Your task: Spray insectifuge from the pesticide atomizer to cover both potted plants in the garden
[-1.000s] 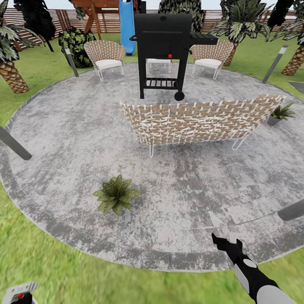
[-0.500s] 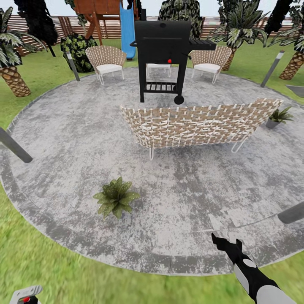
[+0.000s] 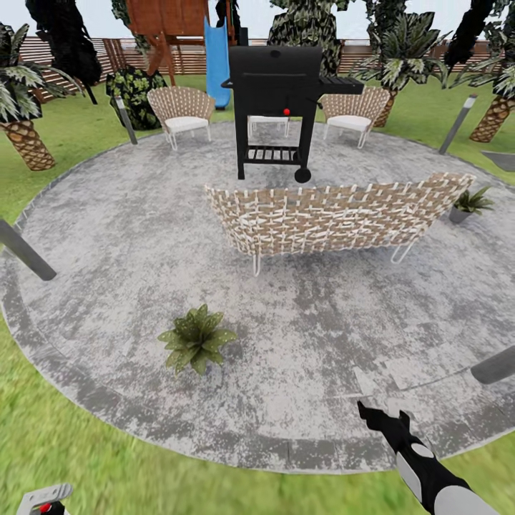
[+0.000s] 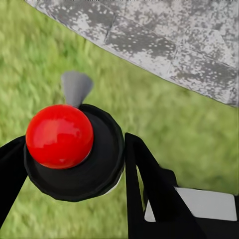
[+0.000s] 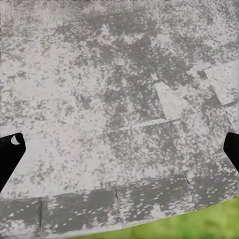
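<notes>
Though partly hidden, second potted plant (image 3: 470,202).

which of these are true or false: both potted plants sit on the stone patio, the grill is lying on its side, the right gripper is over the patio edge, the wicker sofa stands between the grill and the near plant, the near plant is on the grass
1. Both potted plants, near and far, sit on the stone patio. True.
2. The grill lies on its side. False: it stands upright.
3. The right gripper is over the patio edge. True.
4. The wicker sofa stands between grill and near plant. True.
5. The near plant is on the grass. False: it sits on the patio.
</notes>
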Available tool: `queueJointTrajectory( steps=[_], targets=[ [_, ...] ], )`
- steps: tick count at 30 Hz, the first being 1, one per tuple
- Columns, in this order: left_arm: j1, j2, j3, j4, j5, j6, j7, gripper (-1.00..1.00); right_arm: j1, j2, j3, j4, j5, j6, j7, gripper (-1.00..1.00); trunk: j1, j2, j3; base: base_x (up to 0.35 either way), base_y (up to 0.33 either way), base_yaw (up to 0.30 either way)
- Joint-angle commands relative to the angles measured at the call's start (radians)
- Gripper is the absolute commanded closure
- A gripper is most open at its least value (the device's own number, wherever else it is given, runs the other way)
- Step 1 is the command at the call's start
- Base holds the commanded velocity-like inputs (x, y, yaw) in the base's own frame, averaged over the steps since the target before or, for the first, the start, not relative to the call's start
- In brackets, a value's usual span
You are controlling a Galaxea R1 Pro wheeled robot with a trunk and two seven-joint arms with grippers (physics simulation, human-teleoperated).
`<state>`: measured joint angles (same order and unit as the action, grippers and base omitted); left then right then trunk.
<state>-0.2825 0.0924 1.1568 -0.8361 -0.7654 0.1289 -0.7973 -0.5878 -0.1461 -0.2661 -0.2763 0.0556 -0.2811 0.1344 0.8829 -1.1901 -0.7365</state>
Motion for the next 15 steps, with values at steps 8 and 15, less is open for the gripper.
queueJointTrajectory(
  steps=[8,15],
  targets=[
    [-0.001,0.0,0.003,-0.001,-0.002,0.008,-0.008,1.0,-0.001,-0.001,-0.009,0.002,0.006,-0.003,0.008,-1.0,0.0,0.0,0.012,0.0,0.0,0.0],
    [-0.001,0.001,0.003,-0.001,-0.002,0.008,-0.008,1.0,-0.001,-0.001,-0.01,0.002,0.006,-0.003,0.008,-1.0,0.0,0.0,0.023,0.0,0.0,0.0]
  ],
)
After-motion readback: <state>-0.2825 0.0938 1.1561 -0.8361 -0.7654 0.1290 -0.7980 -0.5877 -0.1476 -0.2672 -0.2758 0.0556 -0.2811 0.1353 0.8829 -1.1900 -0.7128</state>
